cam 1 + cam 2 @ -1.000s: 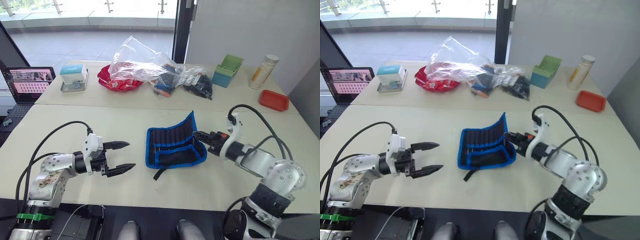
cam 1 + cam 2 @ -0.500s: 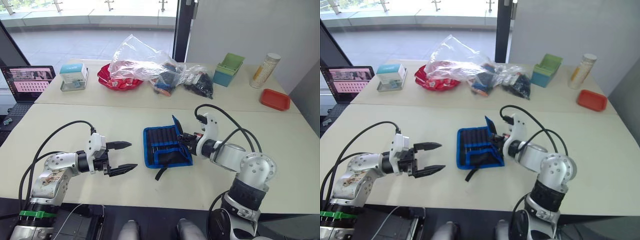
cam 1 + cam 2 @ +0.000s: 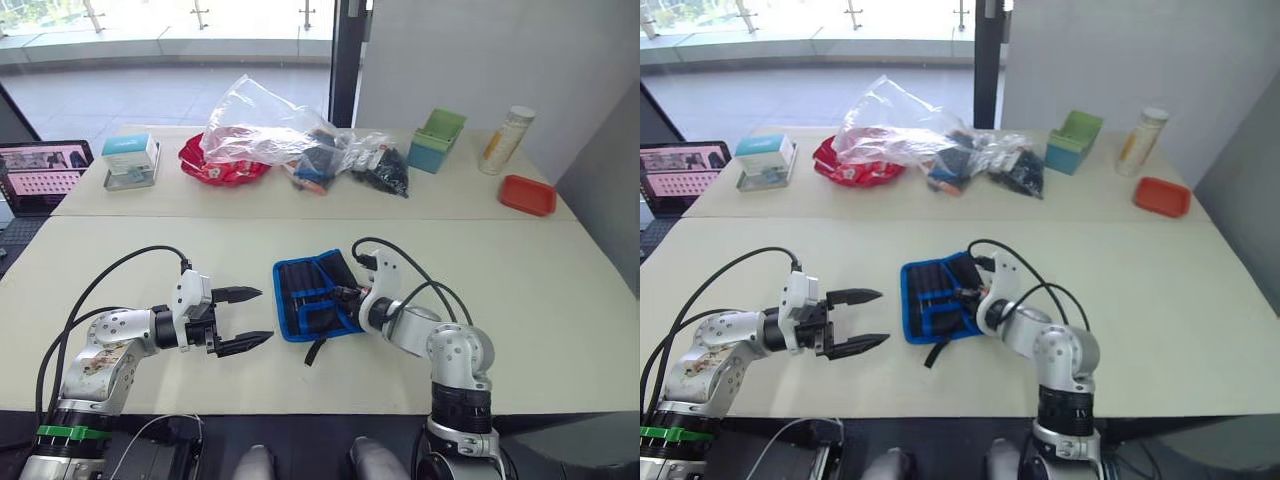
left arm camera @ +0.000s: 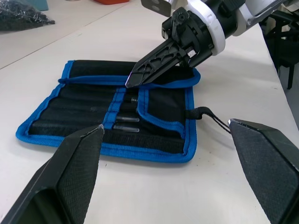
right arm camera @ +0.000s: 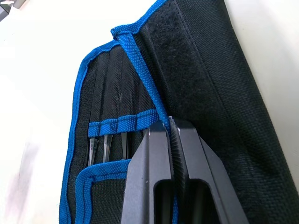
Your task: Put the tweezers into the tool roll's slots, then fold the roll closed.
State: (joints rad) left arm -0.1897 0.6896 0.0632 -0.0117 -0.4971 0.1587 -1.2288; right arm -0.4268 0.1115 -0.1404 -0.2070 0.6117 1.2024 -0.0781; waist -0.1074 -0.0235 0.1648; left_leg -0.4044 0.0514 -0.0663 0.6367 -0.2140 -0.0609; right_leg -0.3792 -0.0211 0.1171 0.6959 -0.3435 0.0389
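Observation:
The tool roll (image 3: 303, 300) lies partly folded on the near table, black with blue edging, its strap (image 3: 318, 348) trailing toward the front edge. My right gripper (image 3: 343, 294) is shut on the blue-edged flap and holds it over the roll's right side; its own wrist view shows the edging pinched at the right gripper (image 5: 171, 122). Tweezers (image 5: 105, 145) sit in the slots (image 5: 122, 124), their tips showing below a blue band. My left gripper (image 3: 250, 318) hangs open to the left of the roll, apart from it, with nothing between its fingers (image 4: 70, 172).
On the far table are a clear plastic bag (image 3: 268, 125) over a red bowl (image 3: 222, 166), a green box (image 3: 437, 140), a bottle (image 3: 506, 139), a red tray (image 3: 527, 195), a small box (image 3: 130, 159) and a laptop (image 3: 40, 176).
My right gripper has swept left with the roll's right flap, laying it over the slots. The roll now looks narrower. The left arm has held still; the camera has shifted.

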